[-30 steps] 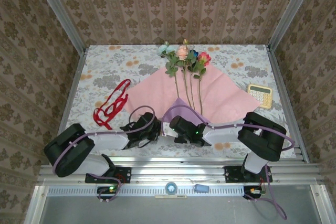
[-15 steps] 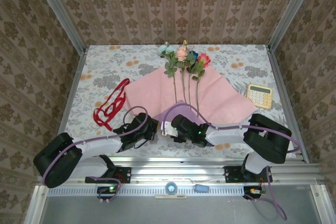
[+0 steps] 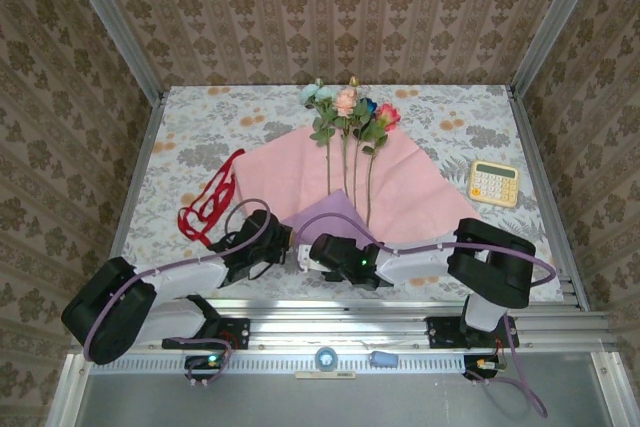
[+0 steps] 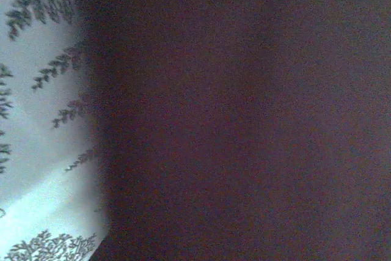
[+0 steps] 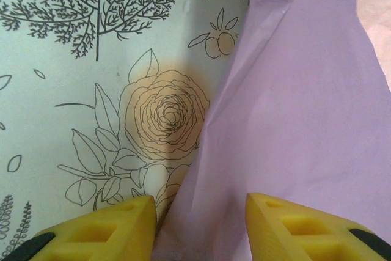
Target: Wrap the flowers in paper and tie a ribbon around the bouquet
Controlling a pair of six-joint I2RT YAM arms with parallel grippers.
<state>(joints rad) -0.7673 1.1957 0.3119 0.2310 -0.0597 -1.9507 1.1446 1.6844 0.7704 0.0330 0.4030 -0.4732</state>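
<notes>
The paper lies spread pink side up, its near corner folded back as a lilac flap. The flowers lie on it with heads at the far edge and stems running down to the flap. My left gripper sits at the flap's left end, shut; the paper covers its camera in dark purple, hiding the fingers. My right gripper stands open just right of it, its yellow fingers either side of the lilac paper edge without pinching it. The red ribbon lies loose to the left.
A yellow calculator sits on the printed tablecloth at the right, beyond the paper's right corner. Metal frame posts and patterned walls close in the table on three sides. Both forearms lie low along the near edge.
My right gripper has opened and let go of the paper. The left gripper moved left, the paper and stems shifted left with it, and the lilac flap now shows larger.
</notes>
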